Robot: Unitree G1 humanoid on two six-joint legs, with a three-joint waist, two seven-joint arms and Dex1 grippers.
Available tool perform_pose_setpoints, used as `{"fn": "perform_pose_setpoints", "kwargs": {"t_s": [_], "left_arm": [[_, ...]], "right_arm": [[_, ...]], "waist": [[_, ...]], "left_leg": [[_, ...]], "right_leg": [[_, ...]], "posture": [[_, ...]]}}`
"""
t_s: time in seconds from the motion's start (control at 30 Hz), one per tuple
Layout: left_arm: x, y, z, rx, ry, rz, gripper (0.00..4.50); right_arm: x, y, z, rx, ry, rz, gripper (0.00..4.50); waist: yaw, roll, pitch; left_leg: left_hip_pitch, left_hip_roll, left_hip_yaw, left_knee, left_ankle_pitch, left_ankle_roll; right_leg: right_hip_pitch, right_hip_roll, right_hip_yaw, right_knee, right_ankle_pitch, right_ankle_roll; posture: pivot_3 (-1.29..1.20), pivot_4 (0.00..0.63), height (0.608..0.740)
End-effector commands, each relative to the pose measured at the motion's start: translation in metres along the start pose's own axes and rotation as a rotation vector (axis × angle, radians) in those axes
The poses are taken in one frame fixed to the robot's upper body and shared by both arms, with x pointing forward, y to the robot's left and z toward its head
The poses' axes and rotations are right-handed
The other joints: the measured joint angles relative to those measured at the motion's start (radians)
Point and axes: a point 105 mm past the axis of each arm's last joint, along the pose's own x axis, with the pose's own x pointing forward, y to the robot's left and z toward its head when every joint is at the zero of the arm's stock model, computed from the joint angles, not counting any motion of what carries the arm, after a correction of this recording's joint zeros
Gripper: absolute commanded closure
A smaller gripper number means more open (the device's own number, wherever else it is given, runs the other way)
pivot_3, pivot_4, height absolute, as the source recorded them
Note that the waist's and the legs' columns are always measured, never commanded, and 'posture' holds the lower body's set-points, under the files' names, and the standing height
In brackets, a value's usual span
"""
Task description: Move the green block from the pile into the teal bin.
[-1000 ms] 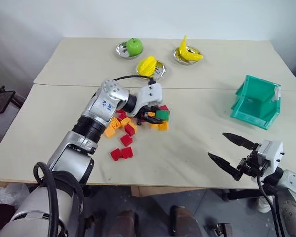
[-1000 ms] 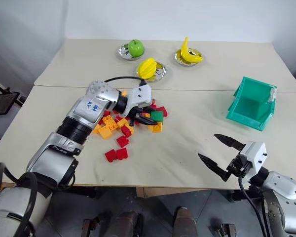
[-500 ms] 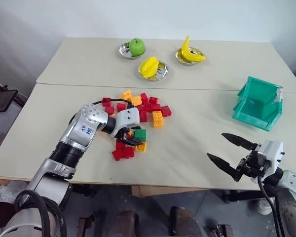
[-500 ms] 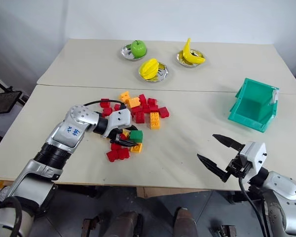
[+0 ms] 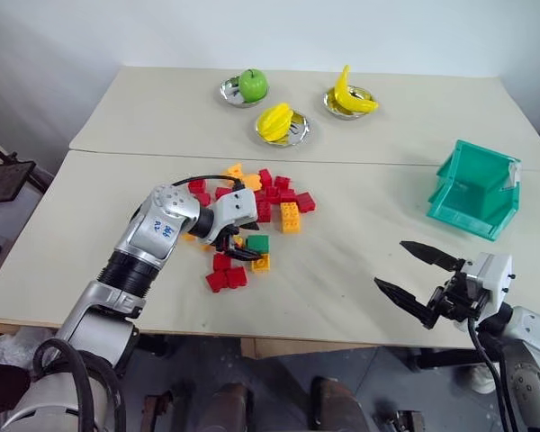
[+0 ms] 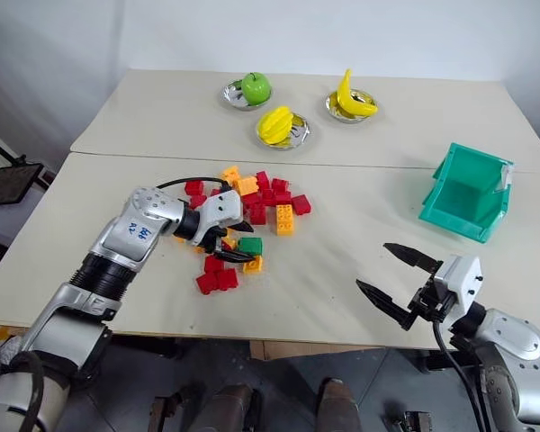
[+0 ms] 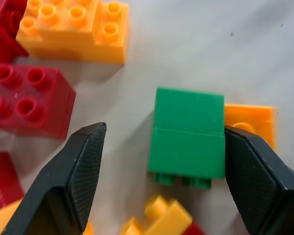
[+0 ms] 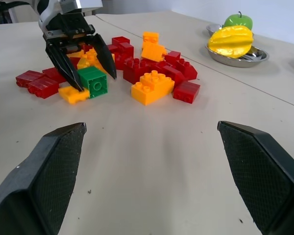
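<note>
Green block (image 5: 257, 243), red-orange-yellow pile (image 5: 268, 201), teal bin (image 5: 473, 190)

Pile (image 5: 252, 202) left of bin (image 5: 472, 191)

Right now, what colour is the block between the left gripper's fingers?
Green, clearest in the left wrist view.

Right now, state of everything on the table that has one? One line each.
green block: on the table at the pile's edge, between the open fingers, not lifted
left gripper: open, straddling the green block
right gripper: open, empty, over the table's near edge
teal bin: upright, nothing visible inside
pile: loose and scattered
</note>
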Motion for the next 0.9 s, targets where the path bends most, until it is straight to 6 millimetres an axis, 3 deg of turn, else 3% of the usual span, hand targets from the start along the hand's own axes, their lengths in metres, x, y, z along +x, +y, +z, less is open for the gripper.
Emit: {"fn": "perform_pose_setpoints", "kwargs": {"t_s": [0.03,0.2,0.23,0.53,0.63,0.7,0.9], "left_arm": [[-0.006,0.004,0.005,0.046,0.002,0.02,1.37],[-0.005,0.005,0.007,0.04,-0.017,0.028,2.91],[-0.005,0.005,0.008,0.038,-0.022,0.021,3.0],[-0.011,0.005,0.033,0.109,-0.097,-0.001,2.99],[-0.01,0.007,0.066,0.174,-0.173,-0.012,2.99],[0.001,0.002,0.083,0.21,-0.196,-0.063,2.99],[0.066,-0.02,0.115,0.298,-0.203,-0.184,2.99]], "right_arm": [[0.002,0.003,0.006,-0.008,-0.015,0.034,0.0],[0.006,0.003,0.009,-0.005,-0.015,0.066,0.0],[0.007,0.003,0.009,-0.004,-0.015,0.069,0.0],[0.005,0.003,0.006,0.005,0.0,0.079,0.0],[-0.002,-0.005,0.006,-0.005,0.012,0.036,0.0],[-0.009,-0.012,0.004,-0.008,0.025,0.0,0.0],[-0.034,-0.023,-0.003,-0.025,0.094,-0.095,0.0]], "waist": [[0.0,0.0,0.0],[0.0,0.0,0.0],[0.0,0.0,0.0],[0.001,0.0,0.0],[0.005,0.0,0.0],[0.006,0.0,0.0],[0.006,0.0,0.0]], "left_leg": [[0.0,0.0,0.0,0.0,0.0,0.0],[0.0,0.0,0.0,0.0,0.0,0.0],[0.0,0.0,0.0,0.0,0.0,0.0],[0.0,0.0,0.0,0.0,0.0,0.0],[-0.001,0.0,0.0,0.0,0.0,0.0],[-0.001,-0.001,0.0,0.001,0.0,0.0],[-0.002,-0.001,0.007,0.001,0.0,0.001]], "right_leg": [[0.0,0.0,0.0,0.0,0.0,0.0],[0.0,0.0,0.0,0.0,0.0,0.0],[0.0,0.0,0.0,0.0,0.0,0.0],[0.0,0.0,0.0,0.0,0.0,0.0],[0.0,0.0,0.0,0.0,0.0,0.0],[0.0,0.0,-0.001,0.0,0.0,0.0],[0.002,0.0,-0.002,-0.003,0.0,0.001]], "posture": [[0.0,0.15,0.74],[0.0,0.15,0.74],[0.0,0.15,0.74],[0.0,0.15,0.74],[0.0,0.15,0.74],[0.0,0.15,0.74],[0.0,0.15,0.74]]}}
